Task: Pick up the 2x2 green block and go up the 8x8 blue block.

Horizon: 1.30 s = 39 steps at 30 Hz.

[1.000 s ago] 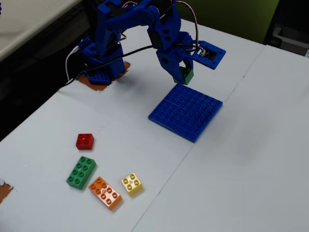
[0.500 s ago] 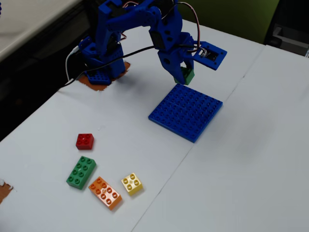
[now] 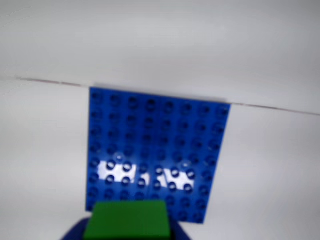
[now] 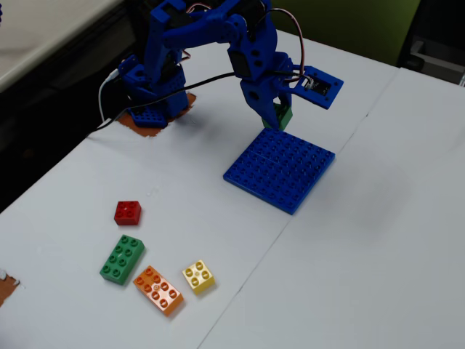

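Observation:
My gripper [image 4: 276, 116] is shut on the 2x2 green block [image 4: 282, 115] and holds it just above the far edge of the 8x8 blue block [image 4: 280, 169]. In the wrist view the green block [image 3: 127, 220] fills the bottom centre between my blue fingers [image 3: 75, 232]. The blue baseplate [image 3: 155, 135] lies flat on the white table in front of it, with two bright glare patches on its studs.
At the front left of the fixed view lie a red 2x2 brick [image 4: 128, 211], a longer green brick [image 4: 122, 258], an orange brick [image 4: 158, 289] and a yellow 2x2 brick [image 4: 197, 276]. The arm's base [image 4: 149, 94] stands at the back left. A table seam [image 4: 341, 153] runs past the baseplate.

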Available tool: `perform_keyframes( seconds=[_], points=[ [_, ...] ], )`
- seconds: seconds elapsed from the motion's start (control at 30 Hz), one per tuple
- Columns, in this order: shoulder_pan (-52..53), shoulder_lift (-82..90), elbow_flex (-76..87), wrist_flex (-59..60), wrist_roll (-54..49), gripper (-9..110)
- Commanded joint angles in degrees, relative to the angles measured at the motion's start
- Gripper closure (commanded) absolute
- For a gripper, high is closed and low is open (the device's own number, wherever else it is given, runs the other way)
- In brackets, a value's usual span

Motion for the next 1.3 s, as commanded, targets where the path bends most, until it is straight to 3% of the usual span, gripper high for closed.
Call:
perform_keyframes(
  seconds=[0.0, 1.27],
  points=[
    [0.44, 0.35, -2.81, 0.09, -0.62, 100],
    [4.04, 2.11, -3.43, -0.09, -0.44, 100]
  ],
)
